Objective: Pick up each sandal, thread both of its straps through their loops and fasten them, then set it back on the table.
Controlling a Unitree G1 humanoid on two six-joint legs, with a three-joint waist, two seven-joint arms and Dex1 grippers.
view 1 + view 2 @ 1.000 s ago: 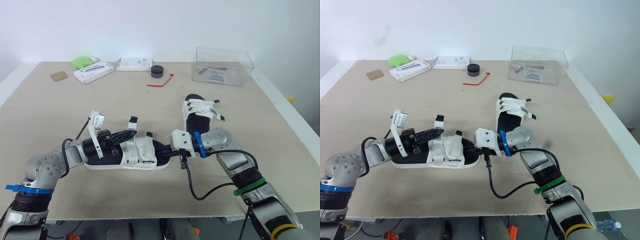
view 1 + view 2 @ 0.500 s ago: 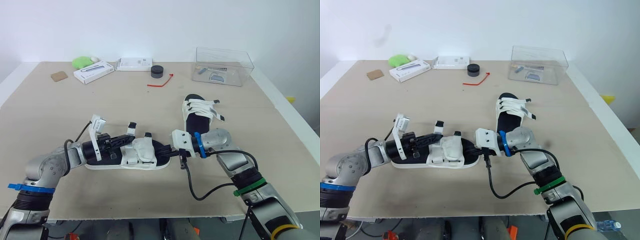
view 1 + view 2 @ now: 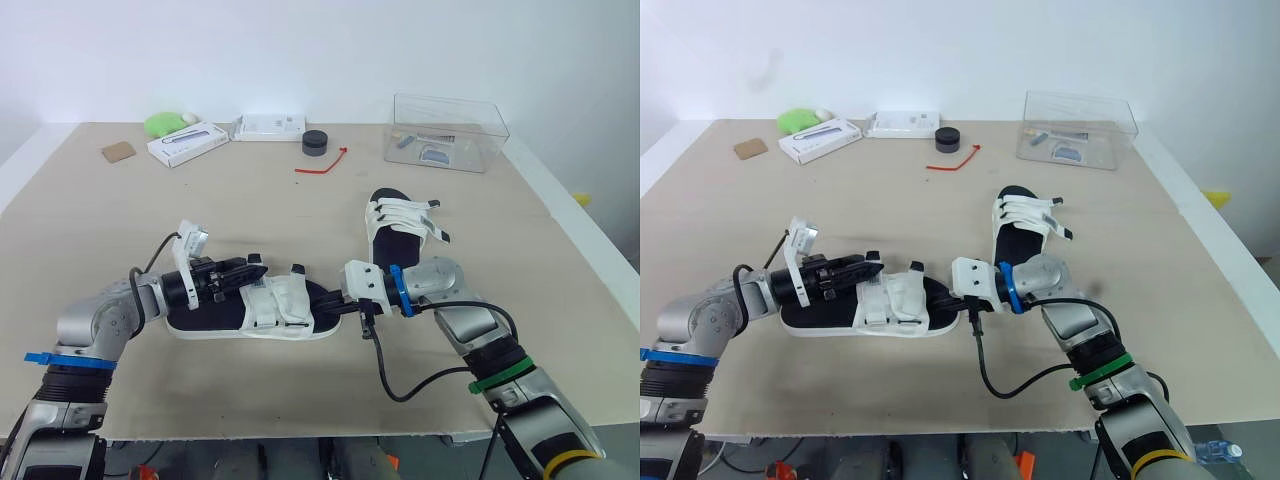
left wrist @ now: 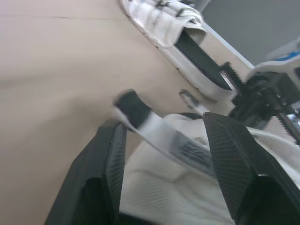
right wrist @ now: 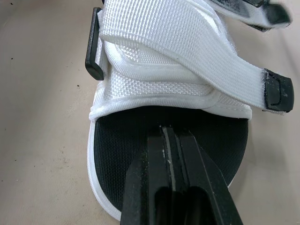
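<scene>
Sandal (image 3: 272, 310) lies flat on the table (image 3: 300, 215), front centre, heel to the left and toe to the right. Left gripper (image 3: 248, 268) hangs over the heel end. Its fingers (image 4: 115, 159) are partly open, and a loose strap (image 4: 164, 138) runs between them unpinched, so it holds nothing. The toe-side strap is folded across the upper; cannot tell if it is fastened. Right gripper (image 3: 340, 302) sits at the toe, fingers pressed together with nothing between them. The tips are on the black footbed, probably pinning it down. Second sandal (image 3: 400, 225) stands on its sole just behind the right gripper, straps apparently done up. Clear box (image 3: 480, 140) at back right holds a few small items (image 3: 435, 153), too small to name.

Handling, judged: the sandal looks light, with a slightly bendy sole, and would likely slide unless pinned. The strap is soft webbing and floppy. Best hold for the strap is its stiff black tip; for the sandal, the sole edge.
</scene>
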